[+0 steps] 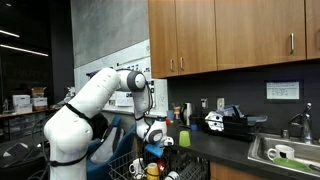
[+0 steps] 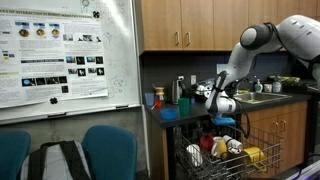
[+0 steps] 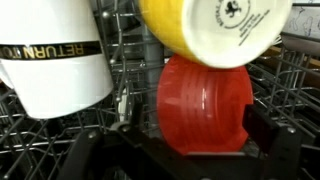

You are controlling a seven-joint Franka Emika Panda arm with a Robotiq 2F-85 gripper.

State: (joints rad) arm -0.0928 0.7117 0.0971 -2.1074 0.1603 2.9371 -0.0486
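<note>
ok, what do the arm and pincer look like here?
White, rounded arm segments with dark bands at the joints in both exterior views. The pincer is black in the wrist view. Black cable near the wrist; no markings legible.

White mug (image 3: 50, 55), up-left of gripper (image 3: 180, 140): cut by top and left edges. Yellow mug (image 3: 215, 30), above: top cropped. Red cup (image 3: 205, 100), between fingers: lower edge hidden. Rack (image 2: 215, 155) contents, exterior view: mugs and cups.
</note>
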